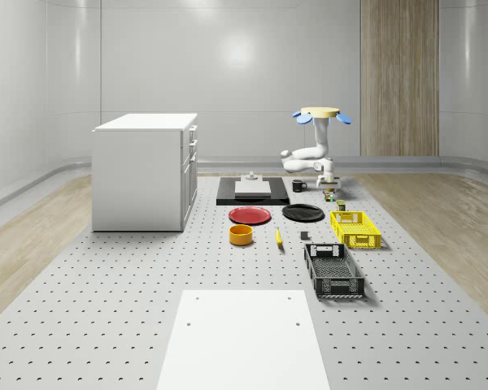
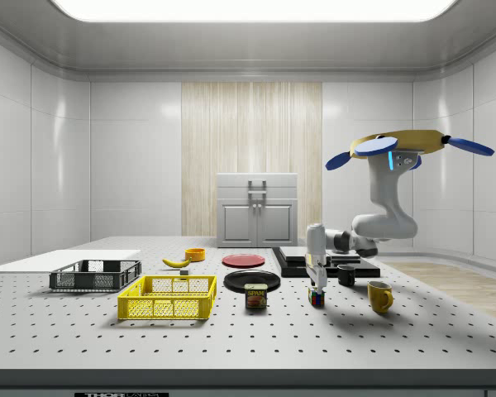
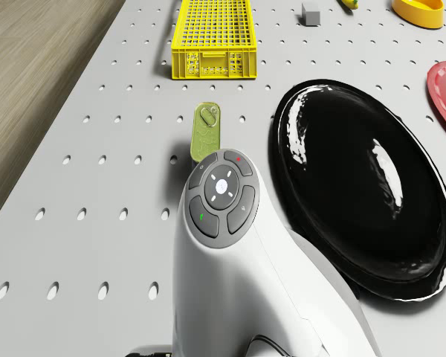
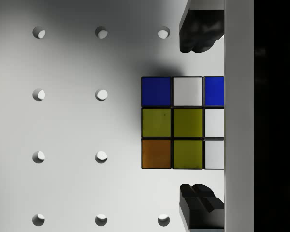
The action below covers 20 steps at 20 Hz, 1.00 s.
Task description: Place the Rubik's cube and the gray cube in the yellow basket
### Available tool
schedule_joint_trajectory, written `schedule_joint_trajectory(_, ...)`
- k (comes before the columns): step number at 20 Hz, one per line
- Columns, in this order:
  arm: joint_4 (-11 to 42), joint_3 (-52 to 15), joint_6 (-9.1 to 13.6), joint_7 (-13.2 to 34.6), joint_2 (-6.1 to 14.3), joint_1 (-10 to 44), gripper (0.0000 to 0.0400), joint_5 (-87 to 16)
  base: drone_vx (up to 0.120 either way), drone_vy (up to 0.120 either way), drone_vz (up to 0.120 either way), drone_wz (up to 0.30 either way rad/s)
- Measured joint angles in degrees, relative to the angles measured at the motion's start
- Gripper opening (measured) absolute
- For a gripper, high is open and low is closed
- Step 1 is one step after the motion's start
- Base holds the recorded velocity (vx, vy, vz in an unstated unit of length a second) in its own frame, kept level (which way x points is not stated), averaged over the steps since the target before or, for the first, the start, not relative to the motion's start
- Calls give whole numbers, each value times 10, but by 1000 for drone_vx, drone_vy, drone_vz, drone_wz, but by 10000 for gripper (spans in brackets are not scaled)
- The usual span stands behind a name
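- Over the far right side of the perforated table, as the whole-scene view has it, the drone hovers in the air, its arm bent down toward the tabletop.
- At the arm's end the gripper hangs straight above the Rubik's cube; the wrist view shows one dark fingertip on each side of the cube, spread wider than it and touching nothing, so the claw is open and holds nothing.
- From the side view, the Rubik's cube sits on the table right under the gripper, between a small tin can and a yellow mug.
- Near the can stands the yellow basket, apart from the Rubik's cube.
- Further off, the gray cube rests on the table to the right of the basket's far part in the drone view; in the whole-scene view it lies between a banana and the yellow basket.
- Beside the arm lies a black plate, with a red plate just past it.
- Closer to the whole-scene camera sits a black basket.
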State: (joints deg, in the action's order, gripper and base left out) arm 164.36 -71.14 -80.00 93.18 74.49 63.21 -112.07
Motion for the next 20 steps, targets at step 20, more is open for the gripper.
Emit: schedule_joint_trajectory(20,-26,47,-49,2,28,18,360,-40,0,0,0,0)
